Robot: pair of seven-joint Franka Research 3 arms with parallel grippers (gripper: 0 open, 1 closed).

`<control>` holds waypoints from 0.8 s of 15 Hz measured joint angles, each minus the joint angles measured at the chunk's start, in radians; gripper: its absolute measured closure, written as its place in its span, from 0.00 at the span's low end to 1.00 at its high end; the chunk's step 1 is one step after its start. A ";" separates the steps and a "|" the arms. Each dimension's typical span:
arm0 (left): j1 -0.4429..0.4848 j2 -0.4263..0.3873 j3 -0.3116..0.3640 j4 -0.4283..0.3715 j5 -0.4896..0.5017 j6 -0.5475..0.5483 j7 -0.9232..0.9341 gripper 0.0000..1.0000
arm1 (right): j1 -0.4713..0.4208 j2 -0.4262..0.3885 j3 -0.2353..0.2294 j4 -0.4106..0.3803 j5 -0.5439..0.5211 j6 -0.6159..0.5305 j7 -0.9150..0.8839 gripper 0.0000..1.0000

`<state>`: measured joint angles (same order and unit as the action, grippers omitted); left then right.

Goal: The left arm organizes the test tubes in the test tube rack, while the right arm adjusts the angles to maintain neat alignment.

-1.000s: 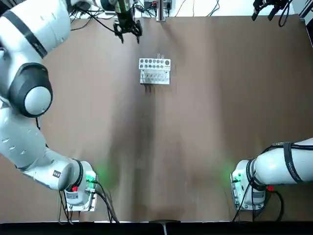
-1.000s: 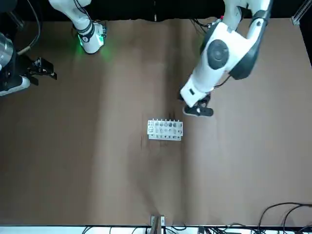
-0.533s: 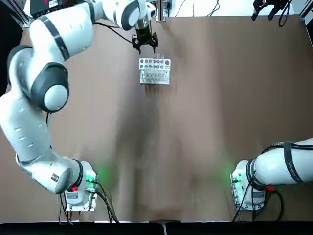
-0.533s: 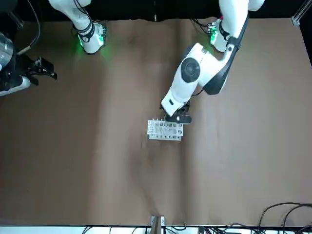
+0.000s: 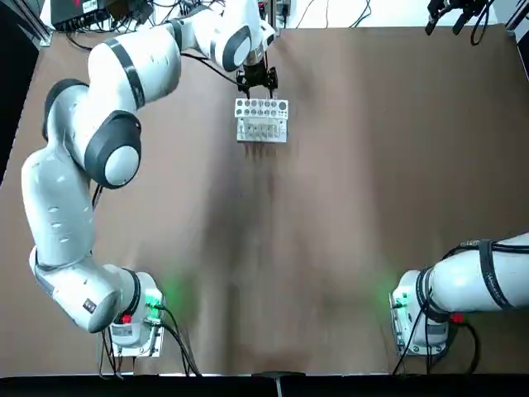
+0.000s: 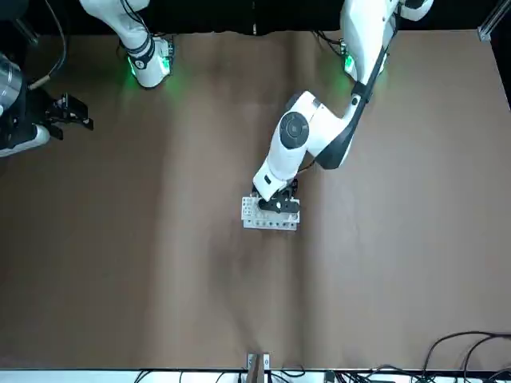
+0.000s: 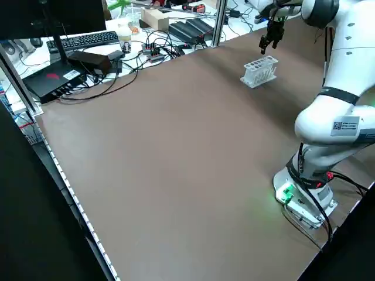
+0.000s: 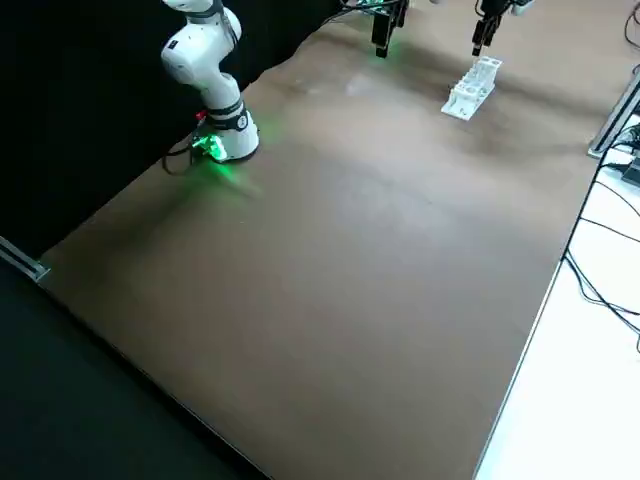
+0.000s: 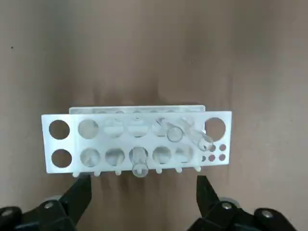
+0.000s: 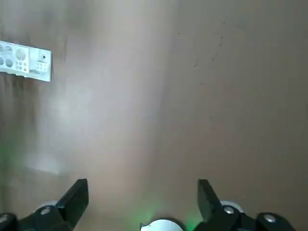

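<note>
Swinging in from the table's far-left edge, the left arm (image 5: 124,78) now poises its left gripper (image 5: 257,83) directly above the test tube rack (image 5: 261,119), fingers spread wide. Three test tubes (image 9: 174,133) lean in its holes. Far off, the right gripper (image 6: 62,112) idles, also spread, holding nothing.

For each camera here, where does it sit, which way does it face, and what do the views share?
Top: overhead, both bases at its bottom; left pincer above the test tube rack.
Front: across the table; right pincer parked at the edge.
Left side: raised, diagonal; left arm.
Right side: raised, diagonal; right arm.
Left wrist: straight down on rack and test tubes.
Right wrist: table, rack in a corner.
All share the rack.
</note>
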<state>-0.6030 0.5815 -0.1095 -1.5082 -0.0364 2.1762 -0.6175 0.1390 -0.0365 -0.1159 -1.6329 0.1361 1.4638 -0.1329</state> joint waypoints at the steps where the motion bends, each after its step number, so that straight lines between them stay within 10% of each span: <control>1: -0.010 0.007 0.011 0.002 0.000 0.008 0.000 0.05 | 0.000 0.000 0.000 0.000 0.000 0.000 0.000 0.00; 12: -0.028 0.043 0.023 0.008 0.000 0.029 0.000 0.33 | 0.001 0.000 0.001 0.000 0.000 0.000 0.000 0.00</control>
<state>-0.6315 0.6245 -0.0862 -1.5001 -0.0362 2.2049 -0.6176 0.1398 -0.0365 -0.1153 -1.6329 0.1361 1.4637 -0.1331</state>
